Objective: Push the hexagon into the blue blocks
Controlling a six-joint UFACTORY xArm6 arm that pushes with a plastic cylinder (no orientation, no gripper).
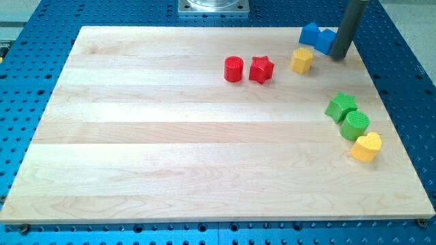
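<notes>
**Moving slowly at the blue blocks, top right of the board**

Standing on the wooden board (170,136), my tip (339,57) sits at the view's top right, right against the blue blocks (317,37). The rod rises out of frame at the top edge, so its upper length is cut off. No jaws here to report on: the arm ends in a plain dark rod.

The rod covers the right side of the blue blocks. Two seem to sit touching each other, but their shapes are hard to make out and the right one is partly hidden.

The yellow hexagon (302,60) lies just below and to the left of the blue blocks, very near them; whether it touches them cannot be told. It is to the left of my tip, near but apart.

Further left sit a red cylinder (234,69) and a red star (261,69), just beside each other.

Down the right edge: a green star (340,106), a green cylinder (355,125) and a yellow heart (366,146), in a close diagonal line.

A grey metal plate (214,6) is cut off at the top.
</notes>
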